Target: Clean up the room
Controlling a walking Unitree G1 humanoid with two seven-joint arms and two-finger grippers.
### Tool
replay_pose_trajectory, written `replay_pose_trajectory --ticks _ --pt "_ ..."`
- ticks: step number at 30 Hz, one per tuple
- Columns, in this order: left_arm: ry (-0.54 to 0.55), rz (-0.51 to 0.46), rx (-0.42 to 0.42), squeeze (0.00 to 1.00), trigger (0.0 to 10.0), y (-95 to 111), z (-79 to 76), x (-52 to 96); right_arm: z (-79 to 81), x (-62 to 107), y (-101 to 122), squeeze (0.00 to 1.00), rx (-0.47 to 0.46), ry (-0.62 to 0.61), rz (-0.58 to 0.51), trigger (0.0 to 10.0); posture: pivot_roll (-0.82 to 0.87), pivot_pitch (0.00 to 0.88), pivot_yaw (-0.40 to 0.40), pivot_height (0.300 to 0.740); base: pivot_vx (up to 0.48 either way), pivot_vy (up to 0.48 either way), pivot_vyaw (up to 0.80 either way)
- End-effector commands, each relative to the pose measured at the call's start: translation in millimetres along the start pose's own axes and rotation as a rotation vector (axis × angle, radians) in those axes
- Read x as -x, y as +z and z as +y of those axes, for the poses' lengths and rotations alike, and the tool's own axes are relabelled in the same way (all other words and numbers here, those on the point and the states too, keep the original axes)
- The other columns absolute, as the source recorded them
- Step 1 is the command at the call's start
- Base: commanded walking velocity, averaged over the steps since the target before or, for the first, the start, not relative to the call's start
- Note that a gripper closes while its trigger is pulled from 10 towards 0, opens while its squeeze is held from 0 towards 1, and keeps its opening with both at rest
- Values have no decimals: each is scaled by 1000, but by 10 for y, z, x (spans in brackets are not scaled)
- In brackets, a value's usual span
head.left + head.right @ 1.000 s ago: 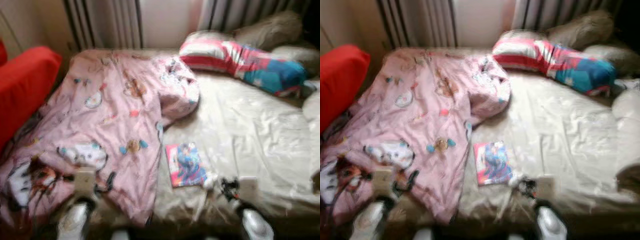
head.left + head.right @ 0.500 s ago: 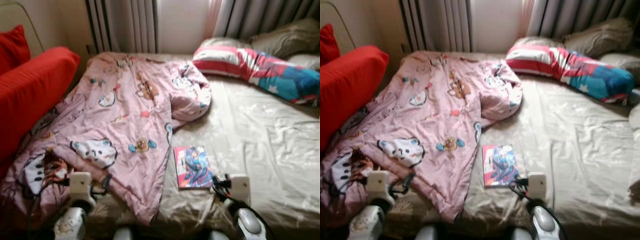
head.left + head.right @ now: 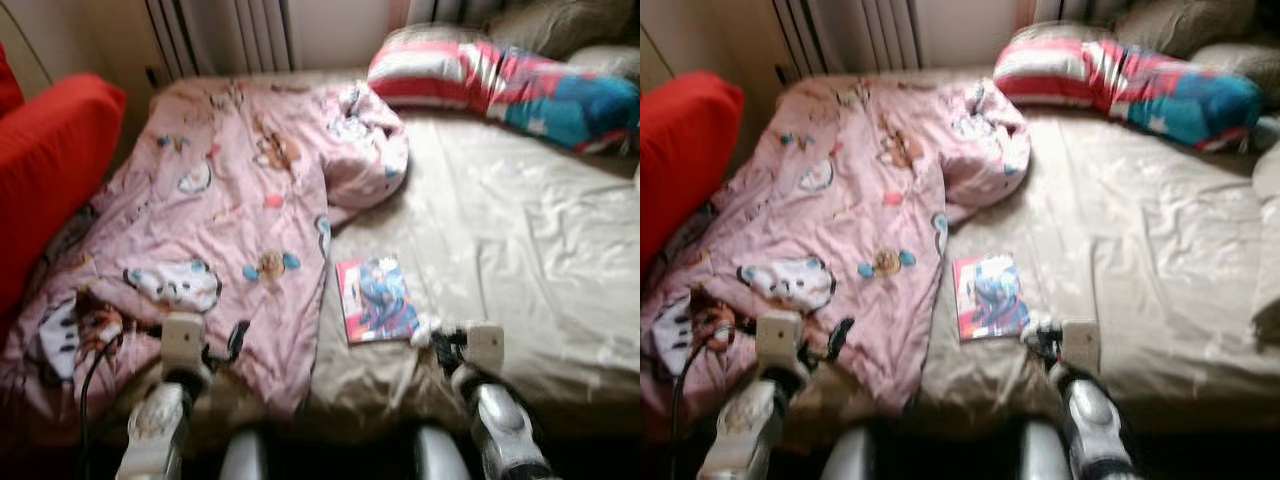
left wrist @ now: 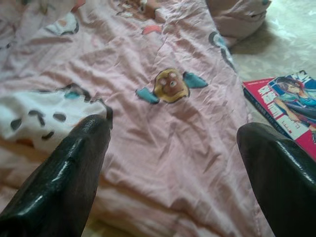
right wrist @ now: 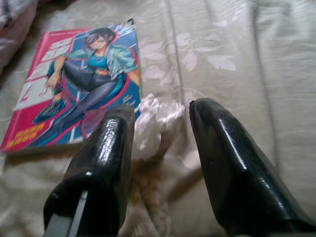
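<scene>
right wrist view has the right end effector (image 5: 160, 148) spread around a small white crumpled wad (image 5: 155, 121) on the bed (image 3: 520, 230), just beside the comic book (image 3: 376, 298), likely poised to pinch it. left end effector (image 4: 173, 163) hangs spread over the pink blanket (image 3: 220, 200). no containers visible.

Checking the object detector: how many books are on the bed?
1. The book lies flat on the beige sheet, just beside the pink blanket edge, near the right gripper. Others could be hidden under the blanket.
</scene>
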State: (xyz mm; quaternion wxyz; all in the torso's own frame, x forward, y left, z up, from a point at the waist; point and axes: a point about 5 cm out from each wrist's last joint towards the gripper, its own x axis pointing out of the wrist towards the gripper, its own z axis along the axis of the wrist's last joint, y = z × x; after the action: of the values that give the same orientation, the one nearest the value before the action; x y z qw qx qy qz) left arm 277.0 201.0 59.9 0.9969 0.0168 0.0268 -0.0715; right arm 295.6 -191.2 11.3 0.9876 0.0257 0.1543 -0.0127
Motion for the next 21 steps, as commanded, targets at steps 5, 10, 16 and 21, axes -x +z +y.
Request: replay_pose_trajectory --ticks 5,10,16,21 --pt "-66 -26 4 0 10000 156 -156 10 95 -132 159 0 -118 -33 6 10000 60 233 96 603 0 0 0" --pt "-77 -42 -1 0 10000 249 -175 47 137 -182 240 0 -147 -28 1 10000 72 259 100 603 0 0 0" --pt "-66 -24 7 0 10000 271 -185 136 148 -188 230 0 -153 -11 20 10000 84 286 94 603 0 0 0" --pt "-67 -12 11 0 10000 285 -220 193 141 -185 207 0 -140 -10 41 10000 87 308 92 603 0 0 0"
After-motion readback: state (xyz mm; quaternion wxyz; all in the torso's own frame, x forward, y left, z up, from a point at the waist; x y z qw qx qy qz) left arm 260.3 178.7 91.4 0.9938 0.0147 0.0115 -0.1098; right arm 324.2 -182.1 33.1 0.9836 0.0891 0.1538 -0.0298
